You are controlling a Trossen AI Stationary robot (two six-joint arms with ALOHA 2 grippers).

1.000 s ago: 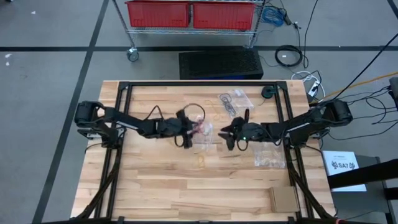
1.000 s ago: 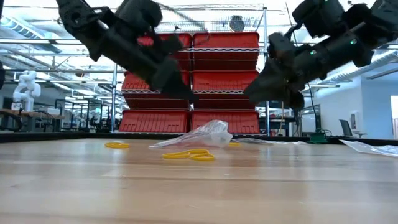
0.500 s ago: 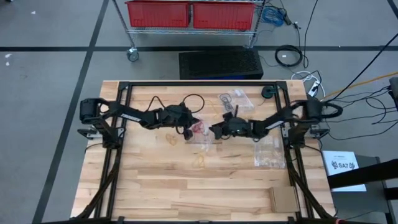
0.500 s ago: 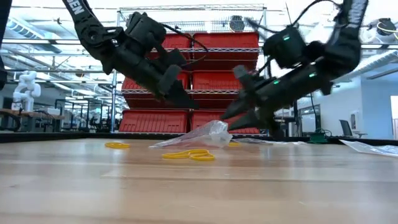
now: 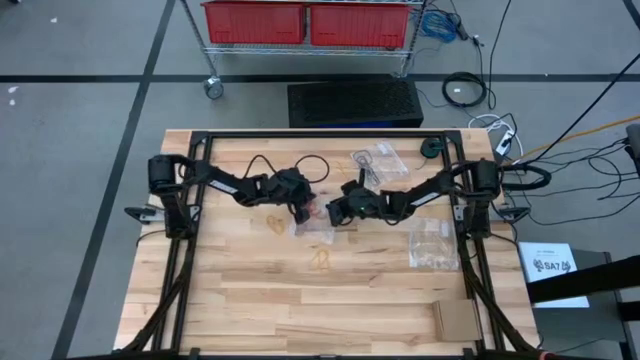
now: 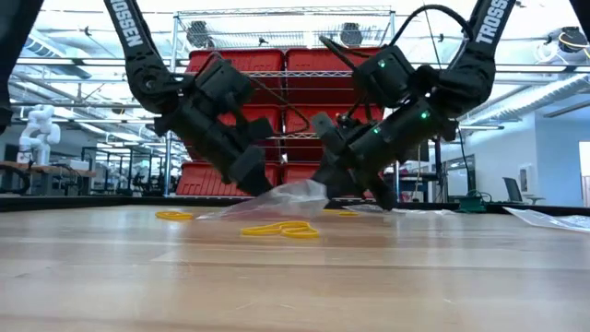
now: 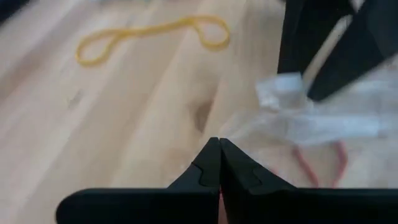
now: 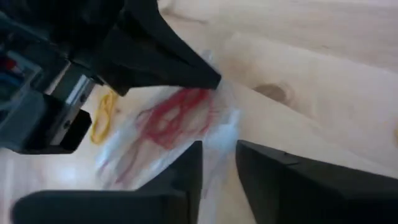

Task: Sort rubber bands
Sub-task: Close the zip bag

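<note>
A clear plastic bag (image 5: 316, 226) with red rubber bands (image 8: 177, 118) inside lies on the wooden table, mid-table. My left gripper (image 5: 305, 211) is shut, and its tips are down at the bag's left end (image 6: 267, 195). My right gripper (image 5: 334, 213) comes from the right, open by a narrow gap, its fingers (image 8: 193, 163) on either side of the bag's raised edge (image 8: 219, 140). Loose yellow rubber bands (image 6: 281, 229) lie on the wood nearer the front, with another one (image 7: 149, 37) beside the bag. My left gripper has its shut fingertips (image 7: 217, 142) at the edge of the clear bag (image 7: 249, 127), slanting down from the table's left. Whether any plastic is caught between them cannot be told. The bag rests on the table. My right gripper: I cannot tell whether its fingers touch the plastic between them.
Two more clear bags lie on the table, one at the far side (image 5: 385, 158) next to dark bands (image 5: 362, 170), one at the right (image 5: 432, 245). A cardboard piece (image 5: 455, 318) sits at the near right corner. Red bins (image 6: 323, 101) stand on a rack behind.
Both grippers have come down from above the table onto the bag, closing in on it from either side. My left gripper has gone from half open to shut while still in the air. My right gripper's gap has narrowed.
</note>
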